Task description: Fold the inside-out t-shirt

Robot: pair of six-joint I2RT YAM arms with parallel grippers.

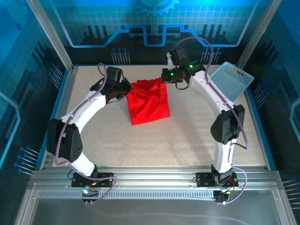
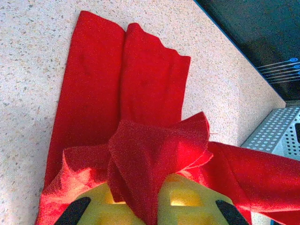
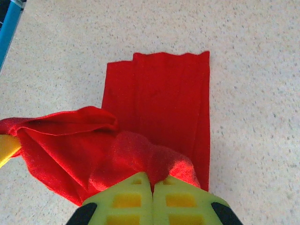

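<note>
The inside-out t-shirt is a bright red cloth, folded into a narrow strip in the middle of the table. Its far end is lifted off the surface between both grippers while the near end lies flat. My left gripper is shut on the t-shirt's left far corner; in the left wrist view the cloth bunches out between the yellow fingers. My right gripper is shut on the right far corner, and a red fold sticks out from its closed fingers.
A light blue mesh basket leans at the back right, beside the right arm. Speckled tabletop surrounds the shirt. Metal frame rails and glass walls bound the table on the left, right and back.
</note>
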